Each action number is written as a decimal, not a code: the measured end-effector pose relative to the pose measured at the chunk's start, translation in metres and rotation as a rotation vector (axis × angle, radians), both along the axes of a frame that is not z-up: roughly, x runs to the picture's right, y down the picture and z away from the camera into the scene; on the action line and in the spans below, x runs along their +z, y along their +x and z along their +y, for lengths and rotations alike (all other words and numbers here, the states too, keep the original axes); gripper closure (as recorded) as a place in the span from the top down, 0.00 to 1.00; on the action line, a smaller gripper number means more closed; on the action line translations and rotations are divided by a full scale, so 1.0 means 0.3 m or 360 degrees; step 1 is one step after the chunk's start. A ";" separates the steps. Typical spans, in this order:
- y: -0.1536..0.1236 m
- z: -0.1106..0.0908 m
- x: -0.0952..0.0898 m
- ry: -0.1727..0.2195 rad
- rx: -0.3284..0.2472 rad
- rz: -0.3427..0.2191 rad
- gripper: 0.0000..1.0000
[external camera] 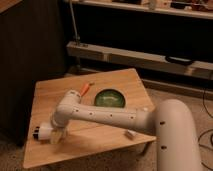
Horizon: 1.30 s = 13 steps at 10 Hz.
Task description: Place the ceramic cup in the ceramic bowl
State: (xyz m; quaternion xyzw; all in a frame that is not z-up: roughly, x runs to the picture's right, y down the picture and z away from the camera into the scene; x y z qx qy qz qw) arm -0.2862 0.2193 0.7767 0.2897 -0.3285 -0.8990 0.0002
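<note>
Gripper point(45, 133) held wide over table point(50, 95) left edge, presumably to admit ceramic cup point(57, 136) just beside it. Ceramic bowl point(110, 98) noted well right of it.

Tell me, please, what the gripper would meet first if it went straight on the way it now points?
Most likely the ceramic cup, the white shape right beside the gripper, which points down and to the picture's left over the table. Depth is unclear, so they may already touch.

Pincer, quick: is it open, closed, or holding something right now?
Pincer: open, low over the left front part of the table, nothing clearly held.
</note>
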 end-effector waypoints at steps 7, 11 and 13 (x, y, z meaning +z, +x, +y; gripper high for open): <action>0.019 0.044 0.024 -0.0115 -0.0141 0.0068 0.11; 0.129 -0.077 -0.070 -0.0028 -0.0154 0.0210 0.00; 0.252 -0.194 -0.153 0.0041 -0.0191 0.0356 0.00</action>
